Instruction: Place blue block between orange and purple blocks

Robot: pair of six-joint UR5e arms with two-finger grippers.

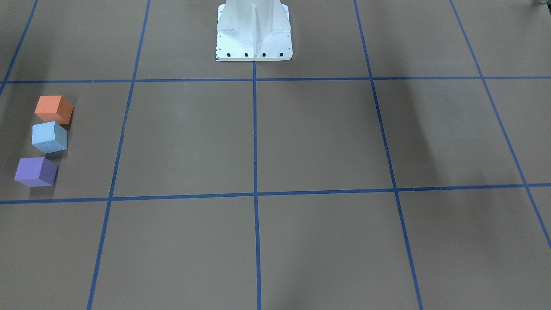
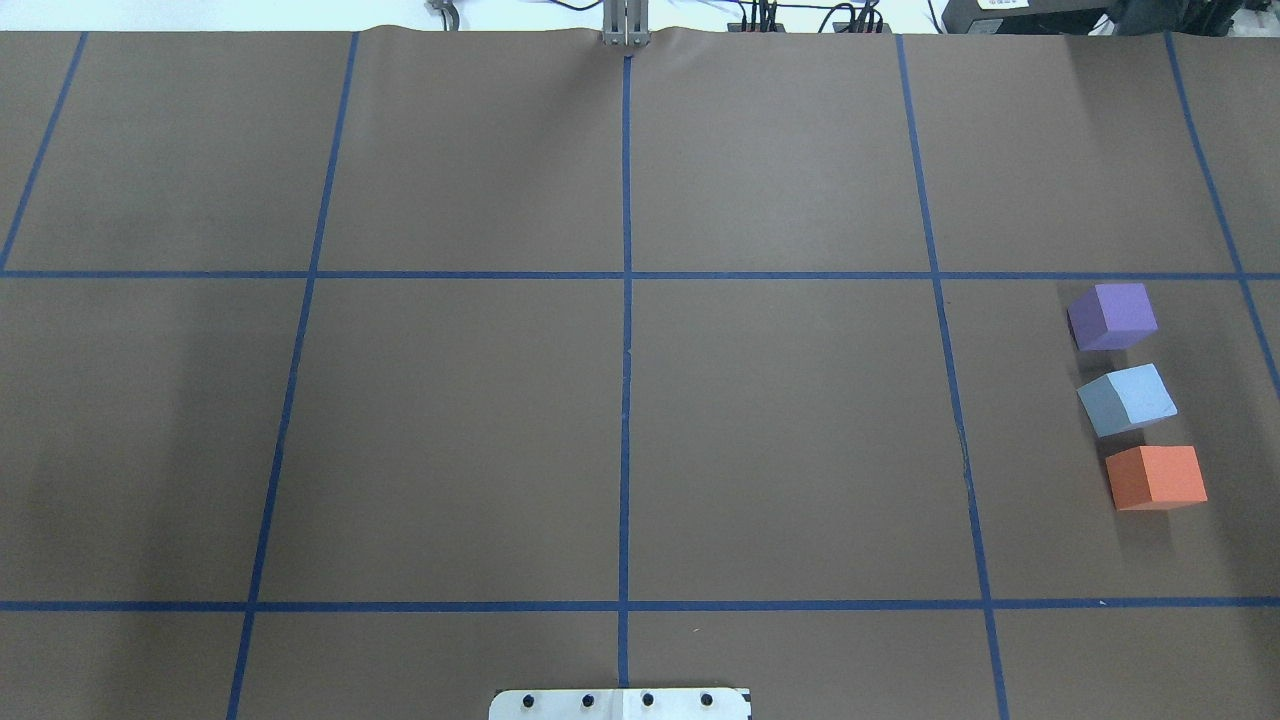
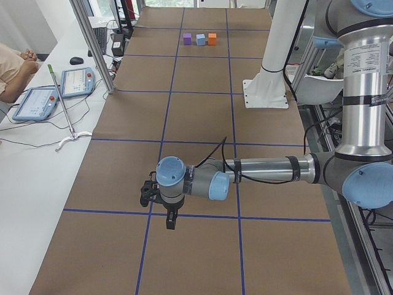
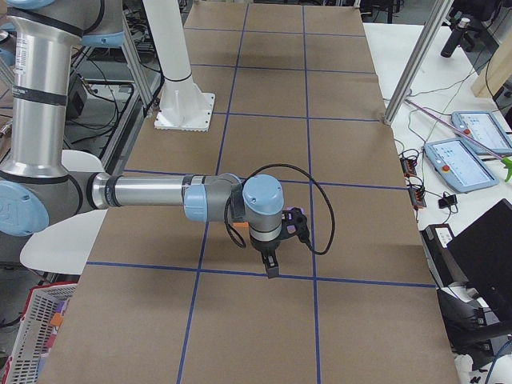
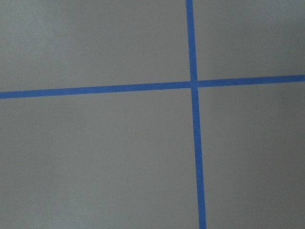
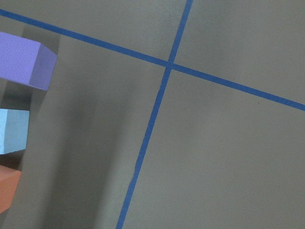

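Observation:
The light blue block (image 2: pixel 1127 398) stands on the brown table between the purple block (image 2: pixel 1112 316) and the orange block (image 2: pixel 1156 477), in a row at the overhead view's right. The row also shows at the front-facing view's left: orange (image 1: pixel 54 109), blue (image 1: pixel 49 137), purple (image 1: pixel 36 171). The right wrist view catches all three at its left edge: purple (image 6: pixel 21 62), blue (image 6: pixel 12 130), orange (image 6: pixel 7 191). My left gripper (image 3: pixel 170 222) and right gripper (image 4: pixel 272 270) show only in the side views, pointing down above the table. I cannot tell whether they are open or shut.
Blue tape lines (image 2: pixel 626 350) divide the table into squares. The white robot base (image 1: pixel 254 32) stands at the table's robot-side edge. A white side bench with tablets (image 3: pixel 37 101), cables and a metal post (image 3: pixel 92 43) runs along the far edge.

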